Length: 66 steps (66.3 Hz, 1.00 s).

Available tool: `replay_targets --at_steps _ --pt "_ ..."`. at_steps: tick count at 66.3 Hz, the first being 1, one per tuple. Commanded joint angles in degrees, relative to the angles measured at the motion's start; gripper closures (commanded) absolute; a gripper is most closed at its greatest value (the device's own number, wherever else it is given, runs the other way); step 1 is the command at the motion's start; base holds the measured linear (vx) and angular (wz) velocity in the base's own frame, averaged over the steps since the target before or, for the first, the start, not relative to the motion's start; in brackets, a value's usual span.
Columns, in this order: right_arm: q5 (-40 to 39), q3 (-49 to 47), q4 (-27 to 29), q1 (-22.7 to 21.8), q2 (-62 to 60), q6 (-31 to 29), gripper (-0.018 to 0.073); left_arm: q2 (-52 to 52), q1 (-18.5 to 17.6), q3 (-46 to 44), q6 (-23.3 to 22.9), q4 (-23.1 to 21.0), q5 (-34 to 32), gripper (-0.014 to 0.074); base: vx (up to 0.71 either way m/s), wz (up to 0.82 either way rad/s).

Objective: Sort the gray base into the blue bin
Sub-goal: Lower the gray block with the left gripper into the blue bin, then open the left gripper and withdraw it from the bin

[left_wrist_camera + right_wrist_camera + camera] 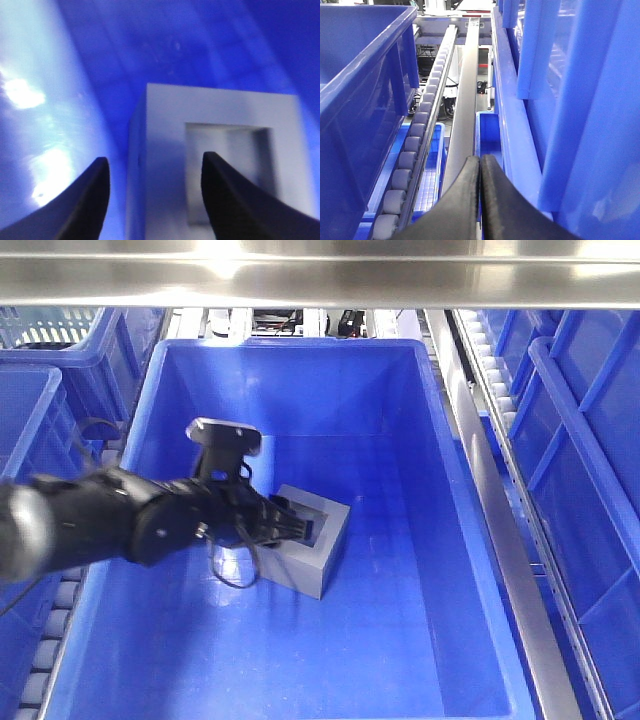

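Inside the bin: base [312, 540] resting on the floor of the bin [420, 640], recess upward.
Left gripper [290, 528]: jaws apart, straddling one wall of the base, one finger in the recess.
Advice: lift straight out, avoid dragging the base.
Textures: matte gray cube; glossy blue plastic.
Right gripper [481, 195]: jaws together, empty, beside rollers [415, 145].

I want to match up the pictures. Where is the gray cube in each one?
Front view: the gray base sits on the floor of the blue bin, centre-left, at the left gripper.
Left wrist view: the cube fills the lower middle and right, one finger in front of its recess.
Right wrist view: not in it.
Shared landmark: the square recess.
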Motion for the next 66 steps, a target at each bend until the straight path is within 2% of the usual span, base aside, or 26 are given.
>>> replay_targets --at_steps 1,13,27,38,51,66 --pt "-4.3 0.8 -0.4 -0.3 -0.7 -0.3 0.0568 -5.3 -0.2 -1.5 -0.2 0.9 -2.0 0.0192 0.0 0.0" --pt "-4.3 0.8 -0.4 -0.3 -0.7 -0.3 0.0568 -9.8 -0.2 -0.9 -0.2 1.0 1.5 0.0192 0.0 0.0" --pt "-4.3 0.8 -0.4 -0.3 -0.7 -0.3 0.0568 -17.6 -0.2 4.3 0.4 1.4 1.8 0.0192 0.0 0.0" --pt "-4.3 0.8 -0.4 -0.3 -0.7 -0.3 0.0568 -25.9 -0.2 9.6 0.4 2.5 2.6 0.0192 0.0 0.0" --pt "-4.3 0.8 -0.4 -0.3 -0.7 -0.3 0.0568 -36.7 -0.2 15.7 0.4 2.4 7.7 0.0192 0.0 0.0" --pt "-4.3 0.8 -0.4 -0.3 -0.7 -0.3 0.0568 -52.2 -0.2 24.5 0.3 2.3 8.7 0.0192 0.0 0.0"
